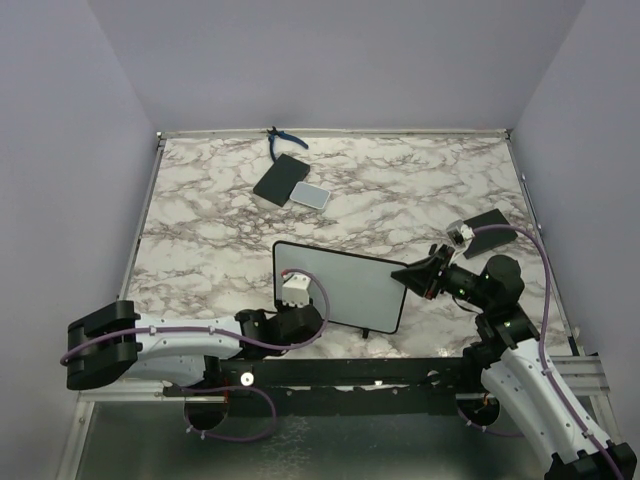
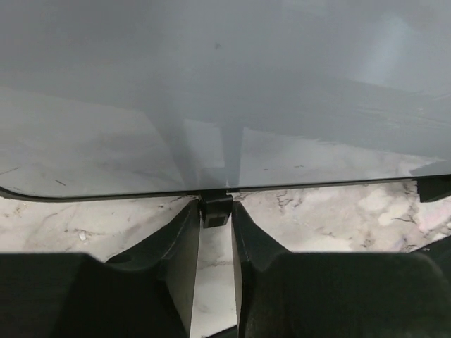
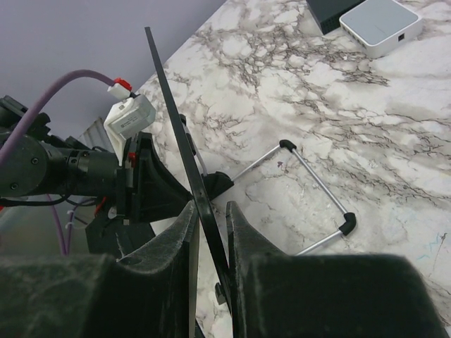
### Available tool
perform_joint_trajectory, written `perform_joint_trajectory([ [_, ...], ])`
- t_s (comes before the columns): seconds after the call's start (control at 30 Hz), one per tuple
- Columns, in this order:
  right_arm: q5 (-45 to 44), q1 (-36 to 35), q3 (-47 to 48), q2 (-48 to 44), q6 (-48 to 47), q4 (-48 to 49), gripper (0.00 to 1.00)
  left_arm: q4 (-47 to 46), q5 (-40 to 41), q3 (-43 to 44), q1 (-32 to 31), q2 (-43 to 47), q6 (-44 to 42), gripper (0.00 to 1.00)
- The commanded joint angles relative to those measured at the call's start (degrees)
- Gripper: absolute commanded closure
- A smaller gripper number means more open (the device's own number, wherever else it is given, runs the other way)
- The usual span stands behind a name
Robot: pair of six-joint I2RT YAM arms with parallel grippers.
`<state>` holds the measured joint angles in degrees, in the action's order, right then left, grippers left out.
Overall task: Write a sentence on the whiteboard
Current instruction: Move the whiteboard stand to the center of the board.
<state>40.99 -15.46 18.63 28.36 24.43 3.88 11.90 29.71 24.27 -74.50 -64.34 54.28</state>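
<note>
Your right claw (image 3: 210, 211) gripped the whiteboard (image 1: 345, 285) by its right edge. Your left claw (image 2: 215, 208) straddled its bottom frame; couldn't tell if clamped. Board looked light, stiff, slick: frame was the hold.

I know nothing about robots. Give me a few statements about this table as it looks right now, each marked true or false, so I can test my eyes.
1. The right gripper pinches the whiteboard by its edge. True.
2. A sentence fills the whiteboard. False: the face that shows bears no words.
3. A grey-white pad lies beside a black rectangle toward the far end of the table. True.
4. The blue-handled tool lies on the whiteboard. False: it lies at the table's far edge, behind the black rectangle.
5. The table is plain wood. False: its top is marbled white with dark veins.
</note>
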Motion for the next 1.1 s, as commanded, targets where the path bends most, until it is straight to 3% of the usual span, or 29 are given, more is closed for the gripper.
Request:
perform_joint_trajectory([
  [0.0,-3.81,0.00,-0.44,1.22,-0.24,0.23,0.81,-2.70,4.45,-1.02,-0.37,-2.56,-0.35,0.79],
  [0.1,-3.86,-0.02,-0.44,1.56,-0.21,0.42,0.82,-2.59,7.34,-1.22,-0.38,-3.72,0.28,0.94],
  [0.2,-3.99,-0.08,-0.23,2.18,-0.47,0.82,0.83,-2.77,9.25,-1.29,-0.38,-5.44,1.56,1.00],
  [0.53,-5.77,-0.18,0.63,9.79,-1.47,7.99,0.85,-5.50,17.47,-1.22,2.60,-7.12,4.77,1.00],
  [1.07,-4.52,-0.18,4.74,30.06,-4.91,25.12,0.88,-26.21,10.55,-1.36,16.91,-16.02,-6.56,1.00],
])
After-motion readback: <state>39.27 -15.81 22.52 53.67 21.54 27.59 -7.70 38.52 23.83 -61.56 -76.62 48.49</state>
